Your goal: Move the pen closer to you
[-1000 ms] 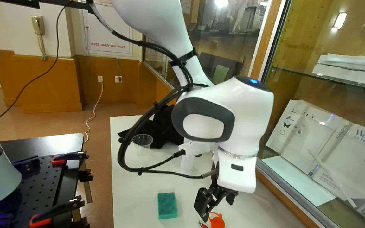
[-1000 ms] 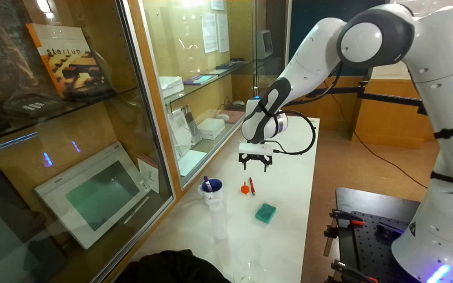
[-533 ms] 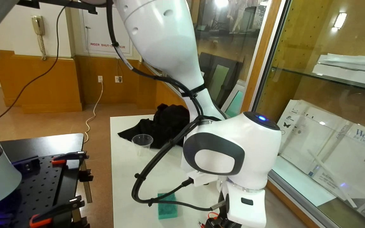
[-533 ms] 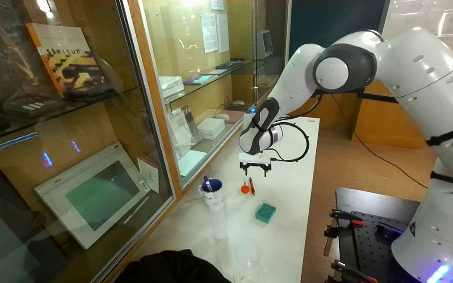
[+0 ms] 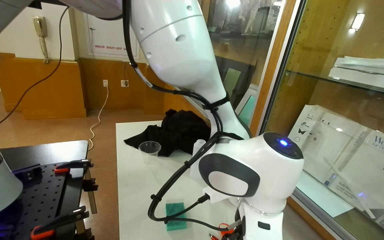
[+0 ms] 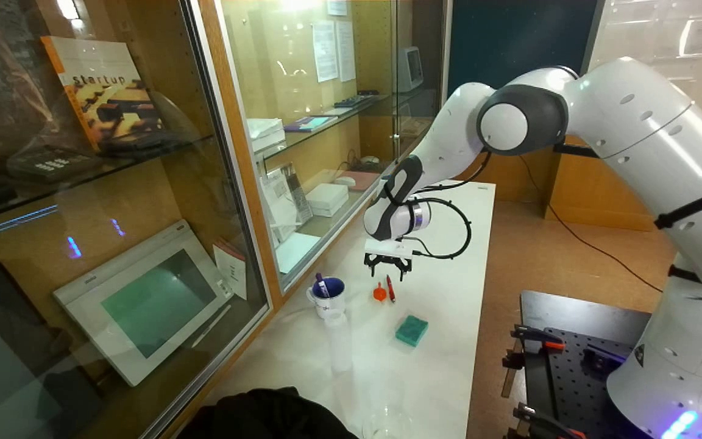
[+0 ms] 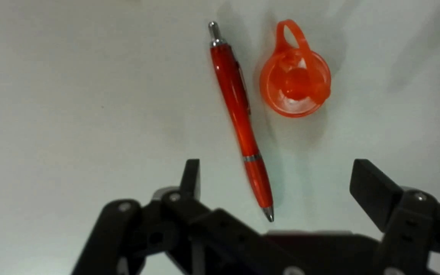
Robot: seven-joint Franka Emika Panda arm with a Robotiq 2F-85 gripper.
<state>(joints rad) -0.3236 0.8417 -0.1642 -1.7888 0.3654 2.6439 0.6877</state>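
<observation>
In the wrist view your gripper [image 7: 275, 179] stands wide, holding nothing, fingers [image 7: 374, 194] framing the tip of the red pen [image 7: 241, 118] on the white table [image 6: 454, 280]; approach appears in hand, lowering and closing next. Beside the pen, an orange cap [image 7: 295, 86] limits you; opposite, usable room runs past the green block [image 6: 412, 330] to the robot-side edge.

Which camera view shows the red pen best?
The wrist view: the red pen lies there large and uncovered from end to end. In an exterior view the red pen looks whole but small; in an exterior view only one end of the red pen shows, at the picture's bottom edge.
</observation>
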